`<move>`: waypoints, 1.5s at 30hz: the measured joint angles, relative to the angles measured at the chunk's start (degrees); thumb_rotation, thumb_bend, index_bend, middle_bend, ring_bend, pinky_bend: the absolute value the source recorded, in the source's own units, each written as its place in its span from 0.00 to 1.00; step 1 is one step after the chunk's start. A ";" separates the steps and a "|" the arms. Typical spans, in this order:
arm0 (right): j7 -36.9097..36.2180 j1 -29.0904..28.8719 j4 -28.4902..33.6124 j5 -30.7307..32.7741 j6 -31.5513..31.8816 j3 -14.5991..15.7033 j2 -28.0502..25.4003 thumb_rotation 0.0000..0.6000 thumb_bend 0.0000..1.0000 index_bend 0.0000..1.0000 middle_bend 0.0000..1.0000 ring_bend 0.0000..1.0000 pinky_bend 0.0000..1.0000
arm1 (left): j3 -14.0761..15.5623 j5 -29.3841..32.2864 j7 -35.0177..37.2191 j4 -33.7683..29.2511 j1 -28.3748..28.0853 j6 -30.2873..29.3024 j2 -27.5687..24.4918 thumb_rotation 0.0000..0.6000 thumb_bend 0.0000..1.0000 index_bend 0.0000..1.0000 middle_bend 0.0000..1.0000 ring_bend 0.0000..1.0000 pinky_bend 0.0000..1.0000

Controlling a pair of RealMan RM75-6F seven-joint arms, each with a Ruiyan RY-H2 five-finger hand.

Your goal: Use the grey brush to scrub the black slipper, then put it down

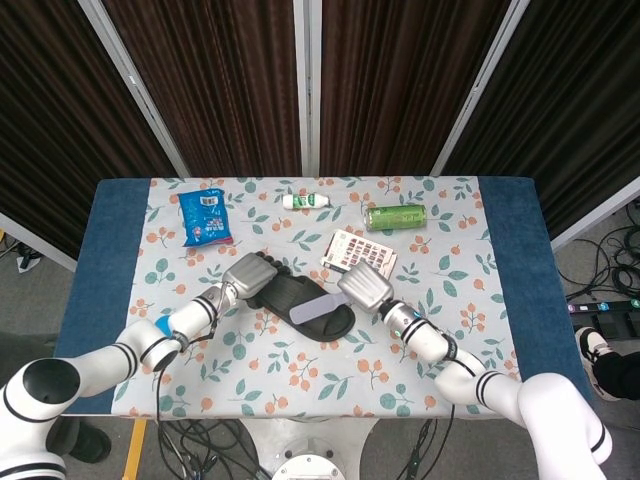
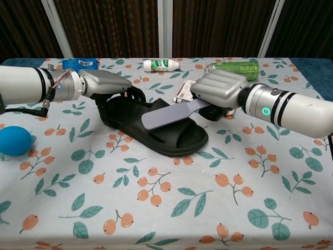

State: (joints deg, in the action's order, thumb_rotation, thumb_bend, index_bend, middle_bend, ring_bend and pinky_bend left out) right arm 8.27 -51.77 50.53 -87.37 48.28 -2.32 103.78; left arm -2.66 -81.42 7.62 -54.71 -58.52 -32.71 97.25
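Note:
The black slipper [image 2: 161, 134] [image 1: 300, 296] lies flat mid-table, its heel end to the left. My left hand [image 2: 106, 82] [image 1: 252, 272] grips that heel end and holds it down. My right hand [image 2: 218, 88] [image 1: 364, 287] holds the handle of the grey brush [image 2: 166, 115] [image 1: 318, 306]. The brush head lies over the slipper's strap, at its middle. The bristles face down and are hidden.
Behind the slipper lie a small patterned box [image 1: 358, 251], a green can [image 1: 396, 216] on its side and a white bottle [image 1: 306, 201]. A blue snack bag [image 1: 205, 216] is at the back left. A blue ball [image 2: 14, 140] sits near my left forearm.

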 measured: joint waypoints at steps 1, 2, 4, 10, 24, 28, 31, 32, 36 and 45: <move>-0.10 0.25 0.63 -0.27 0.00 0.54 -0.56 1.00 0.43 1.00 1.00 1.00 1.00 | 0.00 -0.02 -0.08 0.06 -0.02 -0.01 -0.06 1.00 0.28 0.40 0.42 0.25 0.24; -0.19 0.64 1.70 -0.65 0.08 1.28 -1.52 1.00 0.43 1.00 1.00 1.00 1.00 | -0.01 0.00 -0.08 0.07 -0.02 -0.01 -0.09 1.00 0.28 0.39 0.42 0.25 0.24; -0.32 1.36 3.75 -1.24 0.42 2.33 -3.28 1.00 0.43 1.00 1.00 1.00 1.00 | -0.11 0.14 0.01 0.01 0.05 -0.08 -0.15 1.00 0.28 0.38 0.41 0.25 0.24; -3.20 4.48 12.29 -2.58 5.17 3.98 -10.77 1.00 0.43 1.00 1.00 1.00 1.00 | 0.02 0.17 -0.84 -1.05 0.15 -0.17 -0.82 1.00 0.28 0.18 0.24 0.14 0.23; -1.22 9.38 13.67 8.80 1.49 1.24 -17.02 1.00 0.25 0.91 0.83 0.80 0.90 | -2.53 3.76 -4.20 -12.75 4.67 -8.62 -9.23 1.00 0.27 0.11 0.13 0.08 0.18; 0.84 9.63 13.05 11.88 -2.26 0.87 -15.92 1.00 0.14 0.47 0.51 0.45 0.55 | -2.99 4.95 -4.43 -17.48 9.00 -14.69 -13.61 1.00 0.27 0.11 0.13 0.08 0.18; 2.92 10.04 13.89 13.00 -2.72 0.73 -15.87 1.00 0.07 0.14 0.29 0.21 0.32 | -2.90 5.44 -3.80 -20.06 12.59 -18.60 -16.83 1.00 0.26 0.11 0.13 0.08 0.18; 3.43 10.26 14.65 13.32 -2.60 0.65 -16.09 1.00 0.06 0.05 0.21 0.12 0.24 | -2.78 5.48 -3.44 -20.58 13.57 -19.59 -17.65 1.00 0.26 0.11 0.13 0.08 0.18; 3.82 11.02 18.64 14.28 -2.12 0.26 -18.31 1.00 0.04 0.00 0.04 0.00 0.10 | -2.25 5.60 -1.66 -22.41 17.23 -23.08 -20.66 1.00 0.25 0.11 0.13 0.08 0.18; -0.75 17.35 30.66 14.01 7.84 -0.77 -30.87 1.00 0.15 0.00 0.11 0.04 0.11 | -0.56 8.34 -0.89 -26.41 26.19 -30.24 -26.15 1.00 0.24 0.11 0.13 0.08 0.18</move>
State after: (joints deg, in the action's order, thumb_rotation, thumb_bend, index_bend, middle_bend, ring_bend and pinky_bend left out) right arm 7.51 -34.42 81.19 -73.36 56.12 -3.09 72.91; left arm -3.22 -73.08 6.73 -81.12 -32.33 -62.96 71.10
